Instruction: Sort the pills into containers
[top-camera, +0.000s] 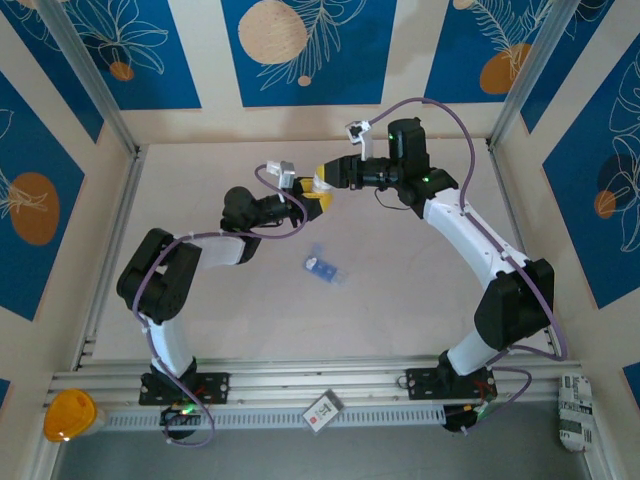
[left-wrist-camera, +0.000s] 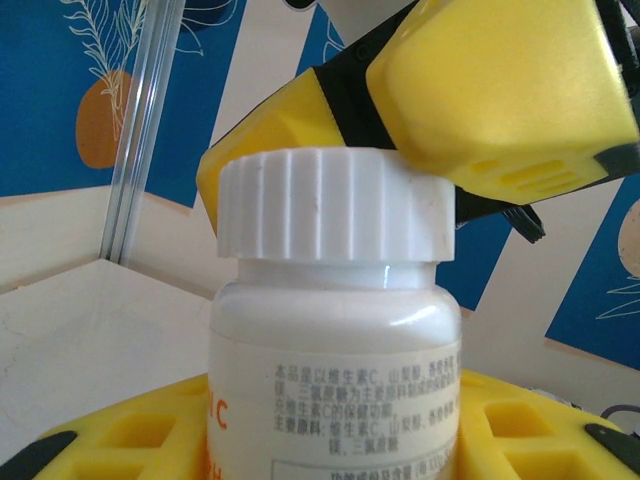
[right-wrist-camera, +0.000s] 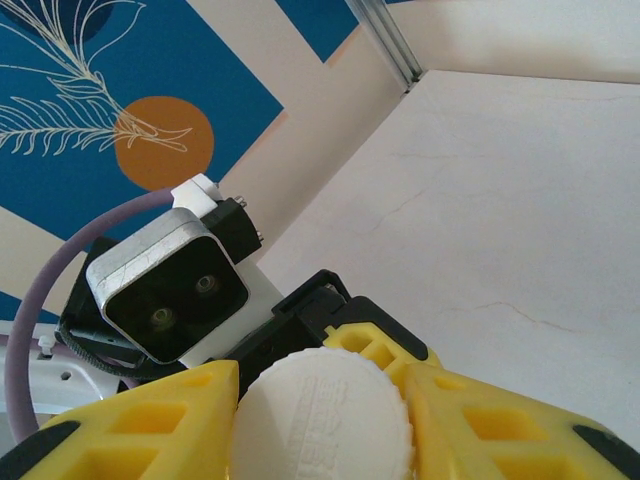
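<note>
My left gripper (top-camera: 312, 198) is shut on a white pill bottle (left-wrist-camera: 335, 370) with printed text and holds it upright above the table; its yellow fingers (left-wrist-camera: 130, 435) press the bottle's sides. From the other side my right gripper (top-camera: 326, 180) is shut on the bottle's ribbed white cap (right-wrist-camera: 325, 420), a yellow finger (right-wrist-camera: 500, 425) against each side. The same cap (left-wrist-camera: 335, 205) shows with the right fingers (left-wrist-camera: 500, 90) over it. The containers, a small translucent blue pill box (top-camera: 322, 268), lie on the table just in front of both grippers. No pills are in sight.
The left wrist camera housing (right-wrist-camera: 170, 290) sits close behind the cap. An orange bottle (top-camera: 68, 415), a small card (top-camera: 322, 411) and a white packet (top-camera: 573, 410) lie along the front rail (top-camera: 300, 380). Patterned walls close in the back and sides.
</note>
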